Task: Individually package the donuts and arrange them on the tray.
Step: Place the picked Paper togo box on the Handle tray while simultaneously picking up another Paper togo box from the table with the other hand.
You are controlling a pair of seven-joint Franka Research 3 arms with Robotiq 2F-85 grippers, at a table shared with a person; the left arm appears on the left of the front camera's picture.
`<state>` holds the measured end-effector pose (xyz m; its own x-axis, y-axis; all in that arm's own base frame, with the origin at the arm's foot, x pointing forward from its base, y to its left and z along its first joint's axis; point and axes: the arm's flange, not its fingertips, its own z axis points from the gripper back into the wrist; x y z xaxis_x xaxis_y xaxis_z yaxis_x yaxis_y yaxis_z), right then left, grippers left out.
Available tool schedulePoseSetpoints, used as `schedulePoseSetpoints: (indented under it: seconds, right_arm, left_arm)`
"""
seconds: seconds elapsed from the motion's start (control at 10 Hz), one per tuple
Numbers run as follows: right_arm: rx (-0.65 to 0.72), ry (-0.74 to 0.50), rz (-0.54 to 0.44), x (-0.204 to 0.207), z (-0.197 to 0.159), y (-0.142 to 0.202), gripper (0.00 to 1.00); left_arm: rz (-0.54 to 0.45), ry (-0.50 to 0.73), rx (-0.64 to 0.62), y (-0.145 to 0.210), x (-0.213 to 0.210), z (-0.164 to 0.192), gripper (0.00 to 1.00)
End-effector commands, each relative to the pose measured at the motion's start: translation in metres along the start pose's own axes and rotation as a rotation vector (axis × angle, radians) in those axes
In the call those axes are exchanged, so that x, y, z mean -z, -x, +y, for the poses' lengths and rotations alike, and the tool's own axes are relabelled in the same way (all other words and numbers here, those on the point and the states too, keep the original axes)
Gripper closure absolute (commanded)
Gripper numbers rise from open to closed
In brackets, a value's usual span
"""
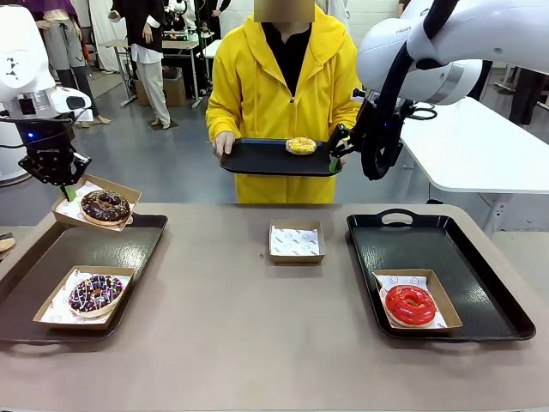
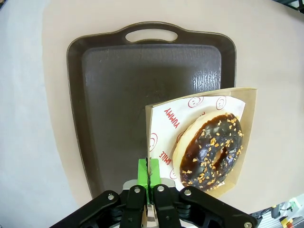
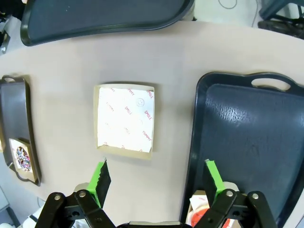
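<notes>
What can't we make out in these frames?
- Front view: right gripper fingertip's contact with the held tray unclear.
- Right wrist view: red donut, cut by bottom edge and gripper body.
- Same view: sprinkled donut, too small.
- Left wrist view: box print, partly under the chocolate donut.

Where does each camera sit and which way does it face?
Front view: fixed between the arms, facing a yellow-hooded person holding a black tray; both white arms show.
Left wrist view: looks down past the left gripper, shut on a cardboard box with a nut-flecked chocolate donut.
Right wrist view: looks down past the open right gripper at an empty paper-lined cardboard box.
Shared: front view also shows that box.
</notes>
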<state>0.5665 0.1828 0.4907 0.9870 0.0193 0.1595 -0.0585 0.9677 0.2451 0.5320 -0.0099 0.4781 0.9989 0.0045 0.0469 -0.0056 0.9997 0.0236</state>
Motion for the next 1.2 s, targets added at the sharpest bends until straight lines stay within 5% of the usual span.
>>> schedulePoseSetpoints:
  seconds: [0.0,0.6,1.1]
  right_arm:
    - [0.005,-0.004,0.007,0.002,-0.002,0.002,0.0]
    - [0.0,0.0,0.001,0.0,0.0,0.0,0.0]
    - [-0.138,0.114,0.072,0.075,0.031,0.005,0.0]
  left_arm:
    - [0.006,-0.001,0.0,0.002,-0.004,0.0,0.99]
    - [0.0,0.0,0.0,0.0,0.0,0.0,0.99]
    - [0.084,0.019,0.034,-0.022,0.03,0.001,0.99]
